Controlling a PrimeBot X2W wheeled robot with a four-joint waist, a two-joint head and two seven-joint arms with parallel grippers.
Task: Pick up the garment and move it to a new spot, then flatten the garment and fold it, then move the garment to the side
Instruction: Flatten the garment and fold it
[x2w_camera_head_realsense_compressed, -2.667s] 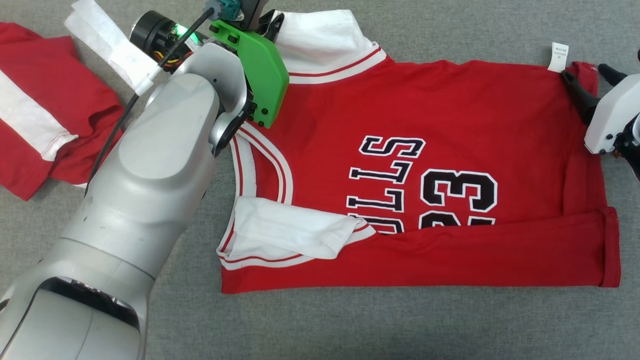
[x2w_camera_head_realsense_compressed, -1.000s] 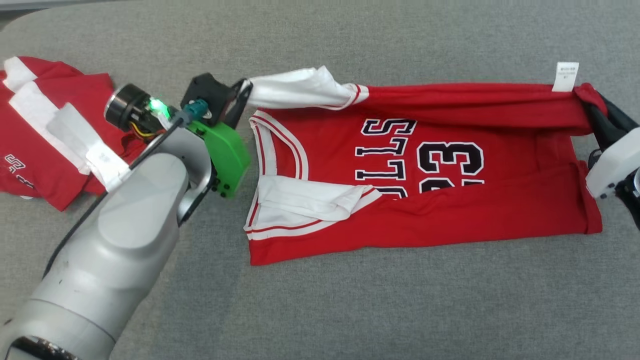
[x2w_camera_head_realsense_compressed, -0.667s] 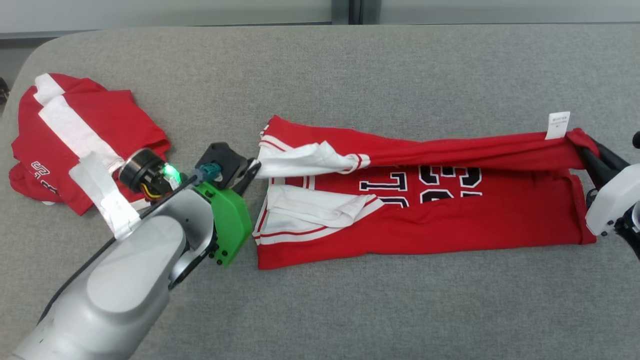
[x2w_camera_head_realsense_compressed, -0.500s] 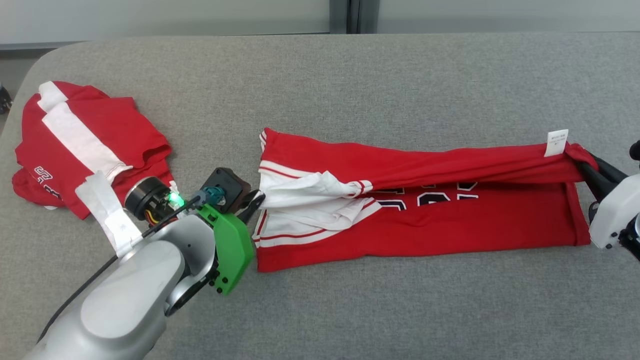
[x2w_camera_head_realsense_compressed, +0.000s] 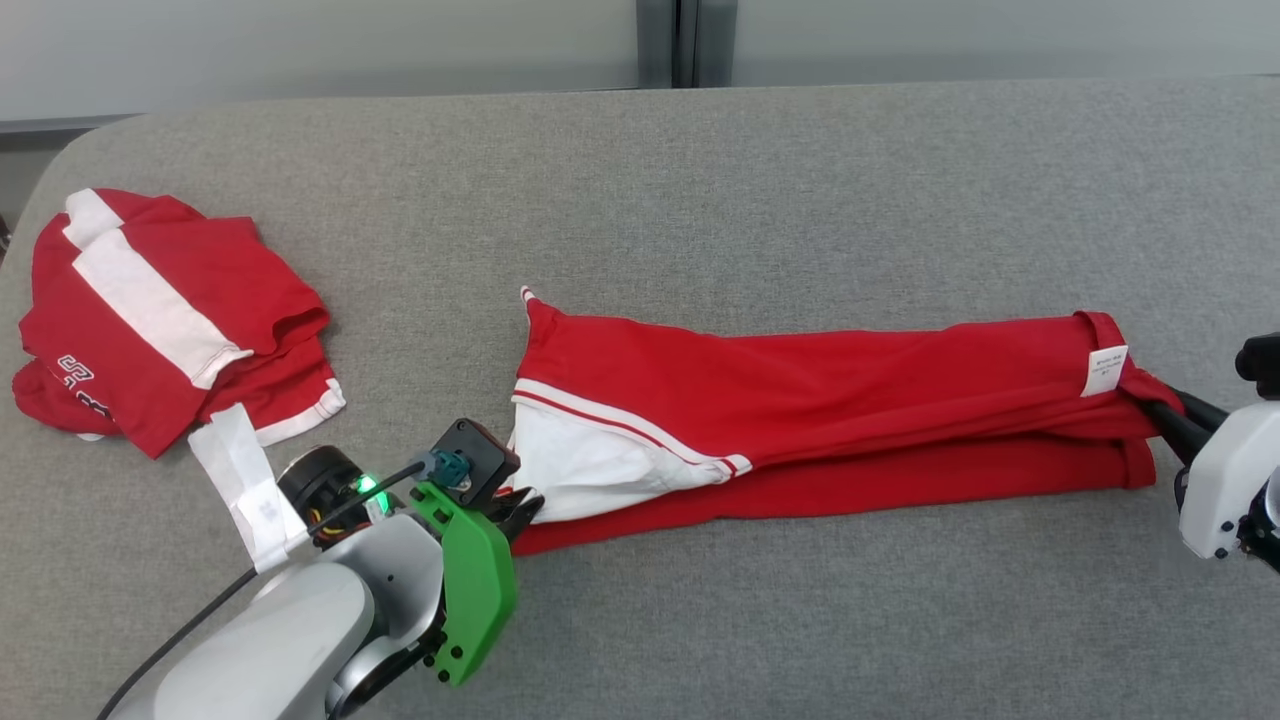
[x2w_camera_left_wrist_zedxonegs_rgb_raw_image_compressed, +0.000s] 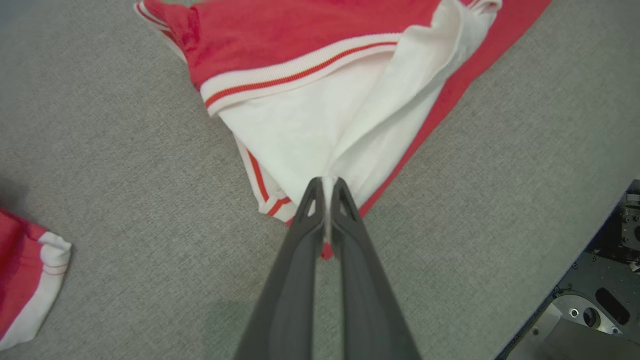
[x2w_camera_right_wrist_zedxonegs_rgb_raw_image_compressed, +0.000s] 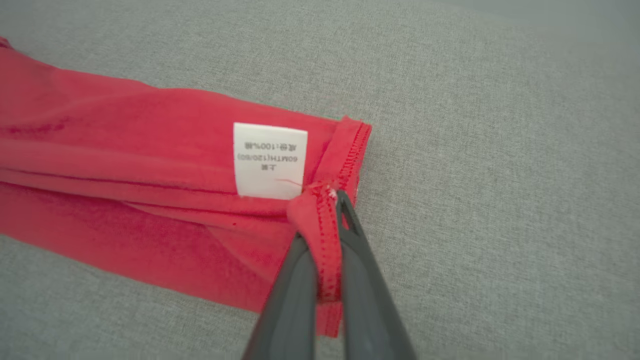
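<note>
1. The left jaws are clenched on the garment (x2w_camera_left_wrist_zedxonegs_rgb_raw_image_compressed: 300, 50). In the left wrist view the two dark fingers (x2w_camera_left_wrist_zedxonegs_rgb_raw_image_compressed: 300, 235) meet at their tips with a thin pinch of white cloth between them.
2. That pinch belongs to a white panel (x2w_camera_left_wrist_zedxonegs_rgb_raw_image_compressed: 310, 135) at the garment's near-left corner, edged by white trim with a red stripe. The cloth fans out from the tips and lies on the grey surface (x2w_camera_left_wrist_zedxonegs_rgb_raw_image_compressed: 125, 200).
3. The right jaws are clenched too. In the right wrist view a stitched red hem is bunched between the fingers (x2w_camera_right_wrist_zedxonegs_rgb_raw_image_compressed: 360, 250) and wraps over the left one.
4. Just beside that grip, a white care label (x2w_camera_right_wrist_zedxonegs_rgb_raw_image_compressed: 270, 160) lies flat on the red cloth (its print is too small to read with confidence).
5. From the head view, the garment (x2w_camera_head_realsense_compressed: 800, 400) stretches as a long, narrow red band across the middle of the surface (x2w_camera_head_realsense_compressed: 700, 200), folded lengthwise with its upper layer laid over the lower. One end is at the left jaws and the other at the right jaws, with the label (x2w_camera_head_realsense_compressed: 1103, 371) near the right end.
6. The left arm carries a green bracket (x2w_camera_head_realsense_compressed: 475, 590) and a strip of white tape (x2w_camera_head_realsense_compressed: 245, 490). The right wrist shows as a white housing (x2w_camera_head_realsense_compressed: 1225, 480) at the right edge.
7. Well apart, at the surface's far left, a second red-and-white garment (x2w_camera_head_realsense_compressed: 170, 310) lies loosely piled. Its corner shows in the left wrist view (x2w_camera_left_wrist_zedxonegs_rgb_raw_image_compressed: 25, 280).
</note>
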